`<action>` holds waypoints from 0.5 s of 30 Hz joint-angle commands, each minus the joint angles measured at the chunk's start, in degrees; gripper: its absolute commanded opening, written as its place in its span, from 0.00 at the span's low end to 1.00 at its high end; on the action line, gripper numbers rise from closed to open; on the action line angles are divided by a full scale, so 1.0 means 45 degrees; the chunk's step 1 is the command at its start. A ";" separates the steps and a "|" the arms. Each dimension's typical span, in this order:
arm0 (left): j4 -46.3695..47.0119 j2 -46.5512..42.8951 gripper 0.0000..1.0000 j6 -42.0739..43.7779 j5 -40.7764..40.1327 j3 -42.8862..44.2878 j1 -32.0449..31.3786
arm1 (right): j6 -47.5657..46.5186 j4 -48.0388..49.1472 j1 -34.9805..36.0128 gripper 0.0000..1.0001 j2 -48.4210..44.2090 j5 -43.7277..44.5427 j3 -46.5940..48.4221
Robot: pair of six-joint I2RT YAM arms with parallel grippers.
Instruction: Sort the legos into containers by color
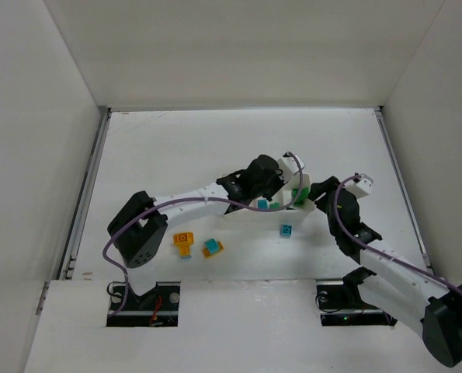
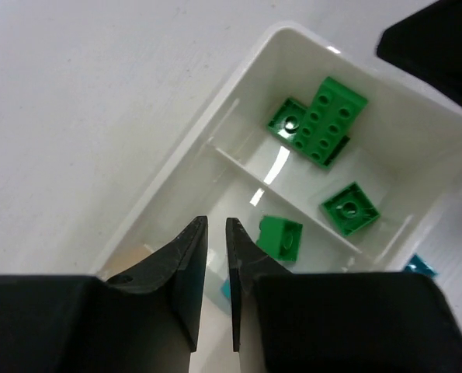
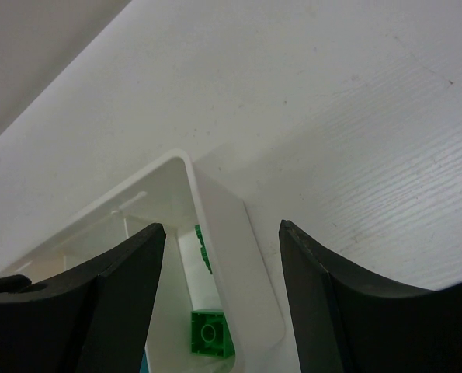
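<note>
The white tray sits mid-table, and both grippers are at it. In the left wrist view its end compartment holds a large green brick and a small green brick. The middle compartment holds another green brick and a cyan piece partly hidden by my fingers. My left gripper hovers over the middle compartment, its jaws nearly together with nothing between them. My right gripper is open and straddles the tray's end wall, with a green brick inside.
Loose on the table near the arms' bases are an orange brick, an orange and cyan pair and a cyan brick. White walls enclose the table on the left, back and right.
</note>
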 commanded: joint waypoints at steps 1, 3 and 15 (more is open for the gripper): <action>0.0467 -0.0344 0.14 -0.0354 0.0164 0.0579 -0.0534 | -0.0063 0.0682 0.0033 0.66 -0.0246 0.0069 -0.0048; 0.0332 -0.0032 0.14 -0.0199 0.0029 0.0950 -0.0690 | -0.0063 0.0682 0.0033 0.66 -0.0169 0.0030 -0.0048; -0.0138 0.1979 0.45 0.0193 -0.0950 0.1068 0.0070 | -0.0122 0.0760 0.0130 0.66 0.0183 0.0010 0.0089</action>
